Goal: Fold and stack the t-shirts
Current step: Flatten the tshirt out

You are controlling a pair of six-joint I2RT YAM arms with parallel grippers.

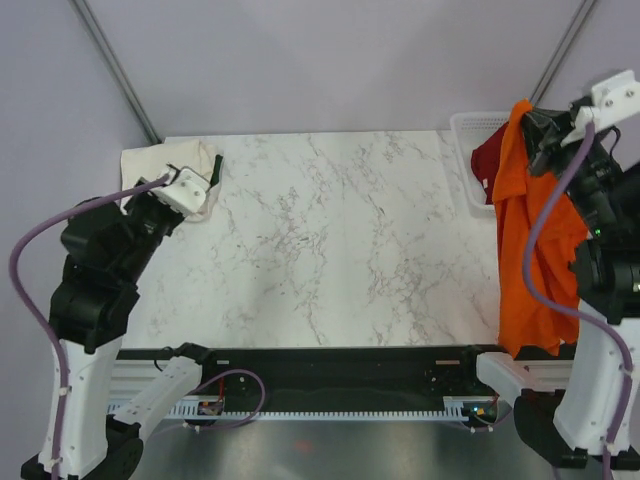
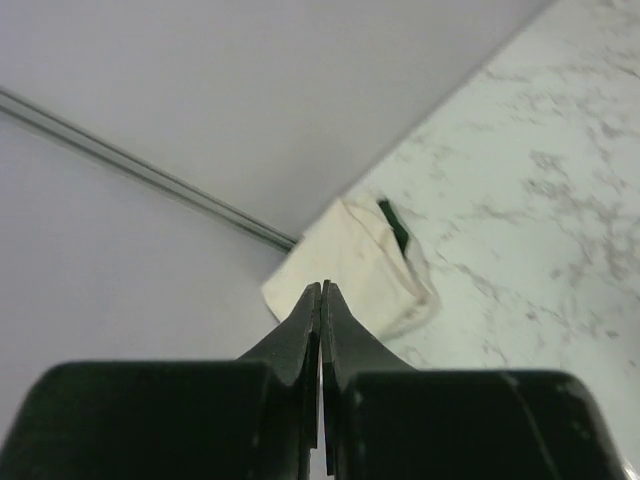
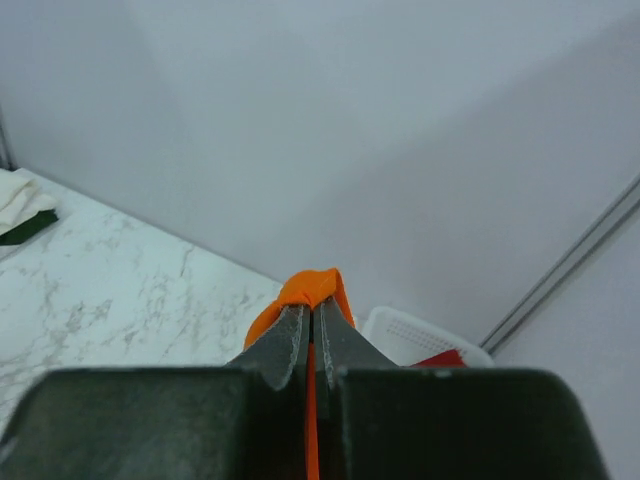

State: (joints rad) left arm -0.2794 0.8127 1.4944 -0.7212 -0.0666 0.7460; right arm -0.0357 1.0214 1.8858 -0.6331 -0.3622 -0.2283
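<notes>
By the basket, the right gripper pinches the dangling orange shirt; the left gripper, clenched empty, hovers by the folded cream shirt. Next, orange likely needs spreading flat.

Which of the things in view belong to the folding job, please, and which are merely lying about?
Job: orange t-shirt, in the right gripper; dark red t-shirt; cream-white t-shirt.
Lying about: white lattice basket; marble table.
</notes>
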